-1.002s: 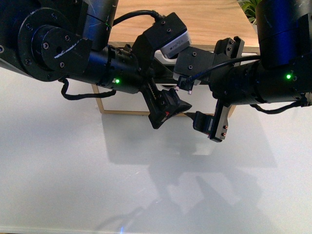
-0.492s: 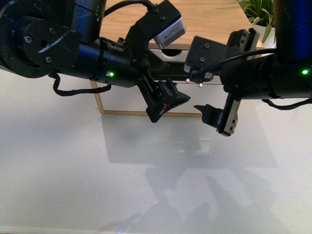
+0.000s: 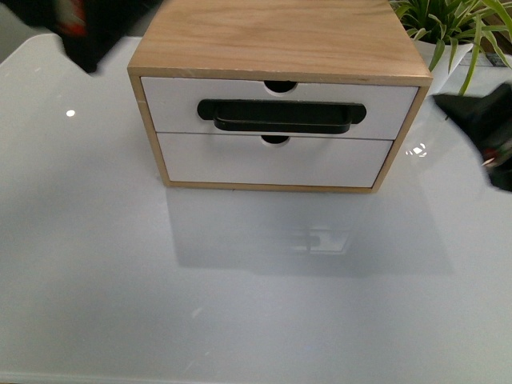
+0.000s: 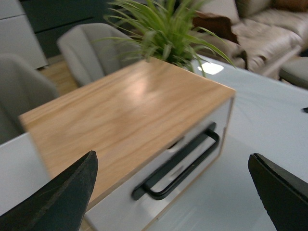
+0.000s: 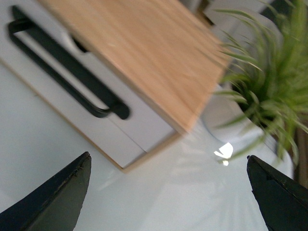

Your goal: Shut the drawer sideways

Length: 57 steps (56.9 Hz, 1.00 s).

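The upper drawer [image 3: 172,100] sat flush in the small wooden chest [image 3: 276,36], its black bar handle [image 3: 280,116] facing the robot, and it looked already shut. The left gripper [image 4: 172,161] and right gripper [image 5: 168,161] both gaped wide, empty, clear of the chest. The likely risk was a stray finger hooking the handle and dragging the drawer out, or shoving the light chest across the glossy table [image 3: 240,304].

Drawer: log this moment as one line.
drawer: shut, flush | left tool: open, empty | right tool: open, empty | contact: none
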Each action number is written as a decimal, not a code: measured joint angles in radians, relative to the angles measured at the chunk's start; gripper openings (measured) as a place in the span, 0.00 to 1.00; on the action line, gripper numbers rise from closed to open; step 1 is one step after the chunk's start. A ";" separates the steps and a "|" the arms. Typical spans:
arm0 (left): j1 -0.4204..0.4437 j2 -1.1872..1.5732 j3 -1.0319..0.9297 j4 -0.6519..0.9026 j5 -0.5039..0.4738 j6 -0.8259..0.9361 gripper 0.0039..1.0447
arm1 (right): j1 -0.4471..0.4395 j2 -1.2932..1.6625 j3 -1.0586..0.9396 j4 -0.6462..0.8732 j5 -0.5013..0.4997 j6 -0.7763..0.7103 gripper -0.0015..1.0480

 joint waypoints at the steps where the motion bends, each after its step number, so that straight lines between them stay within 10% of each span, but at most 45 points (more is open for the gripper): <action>1: 0.018 -0.036 -0.022 0.002 -0.006 -0.019 0.92 | -0.012 -0.037 -0.018 -0.001 0.023 0.038 0.91; 6: 0.108 -0.199 -0.114 -0.003 -0.018 -0.153 0.92 | -0.038 -0.150 -0.116 0.158 0.205 0.271 0.82; 17: 0.087 -0.350 -0.260 0.026 -0.637 -0.174 0.59 | -0.074 -0.257 -0.270 0.335 0.216 0.573 0.50; 29: 0.145 -0.517 -0.409 0.010 -0.575 -0.178 0.12 | -0.126 -0.437 -0.388 0.270 0.170 0.627 0.03; 33: 0.175 -0.558 -0.437 -0.006 -0.558 -0.183 0.01 | -0.163 -0.484 -0.409 0.243 0.114 0.631 0.02; 57: 0.187 -0.811 -0.569 -0.115 -0.555 -0.181 0.01 | -0.211 -0.753 -0.499 0.077 0.088 0.631 0.02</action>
